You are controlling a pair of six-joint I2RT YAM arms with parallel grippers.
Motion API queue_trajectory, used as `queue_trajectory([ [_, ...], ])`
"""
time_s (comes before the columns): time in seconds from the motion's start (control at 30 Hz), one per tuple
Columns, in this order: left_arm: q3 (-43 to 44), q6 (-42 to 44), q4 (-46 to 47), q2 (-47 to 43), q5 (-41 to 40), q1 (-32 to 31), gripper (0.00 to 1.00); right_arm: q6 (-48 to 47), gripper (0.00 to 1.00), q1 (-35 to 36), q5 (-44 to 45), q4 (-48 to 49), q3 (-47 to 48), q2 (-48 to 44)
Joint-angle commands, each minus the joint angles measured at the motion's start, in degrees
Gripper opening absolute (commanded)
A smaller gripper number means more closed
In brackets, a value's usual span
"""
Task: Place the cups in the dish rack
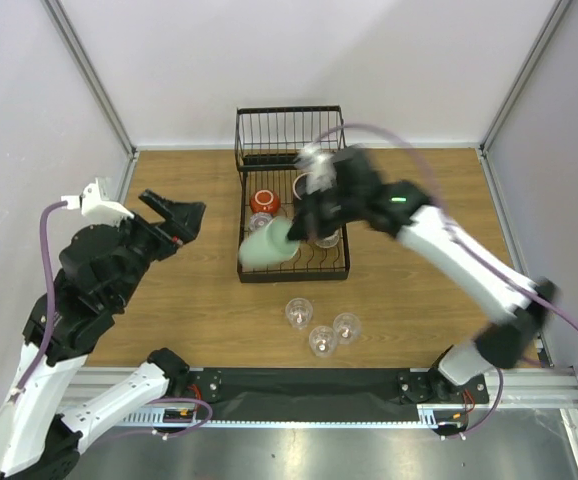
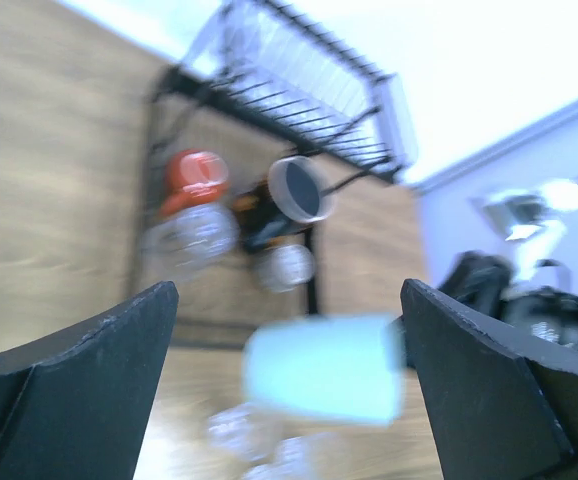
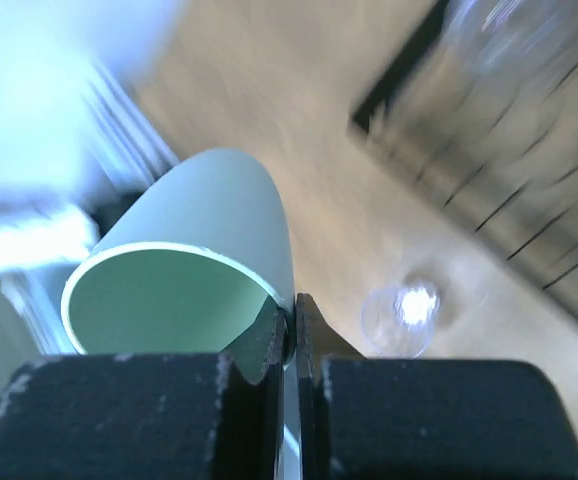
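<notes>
Mint-green cup (image 1: 267, 244) looks light, stiff and smooth-walled, so a thin rim pinch could slip; whether it is ceramic or plastic the blur hides. Your right gripper (image 3: 291, 318) is clenched on that rim, one finger inside the mouth and one outside. The cup hangs tipped sideways over the near left corner of the dish rack (image 1: 309, 277). Your left gripper (image 1: 177, 220) stands spread and empty, well apart.
</notes>
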Motion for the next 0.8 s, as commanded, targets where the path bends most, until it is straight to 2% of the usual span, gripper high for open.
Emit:
queue_trajectory([
  [0.0,2.71,-5.42,8.74,3.62,6.07,0.4,1.0,7.64,0.0,-8.0,-8.4,15.81,-7.54,-13.87],
  [0.17,-0.79,-19.64,15.51,5.21,11.52,0.31,1.0,15.99,0.0,-16.0,-12.99,27.6,-14.49,-22.08],
  [0.2,-2.55,-25.59,21.61,4.95,13.27,0.4,1.0,17.4,0.0,-16.63,-13.78,29.44,-16.76,-22.96],
  [0.23,-7.96,-28.08,26.02,3.99,14.85,0.31,1.0,18.63,0.0,-17.16,-14.05,32.86,-17.66,-24.88],
  [0.3,-13.09,-34.92,38.47,3.72,18.9,0.31,0.99,21.97,0.0,-18.39,-14.75,37.61,-19.68,-26.48],
  [0.33,-16.16,-36.09,41.5,4.68,19.96,0.22,1.0,22.76,0.0,-18.74,-15.1,38.33,-20.73,-27.18],
  [0.43,-15.67,-34.88,45.04,7.4,23.74,-0.39,1.0,25.58,0.0,-20.06,-16.68,41.14,-22.05,-27.62],
  [0.5,-15.48,-33.82,46.97,9.25,23.75,-1.27,1.0,26.81,0.0,-20.67,-18.0,42.98,-22.5,-27.71],
  [0.67,-20.14,-36.36,58.39,9.78,23.66,-4.26,1.0,27.43,0.0,-21.29,-19.15,43.44,-22.76,-27.01],
  [0.77,-21.28,-38.82,59.64,10.31,23.48,-5.14,1.0,27.25,0.0,-21.47,-19.15,43.26,-22.94,-26.92],
])
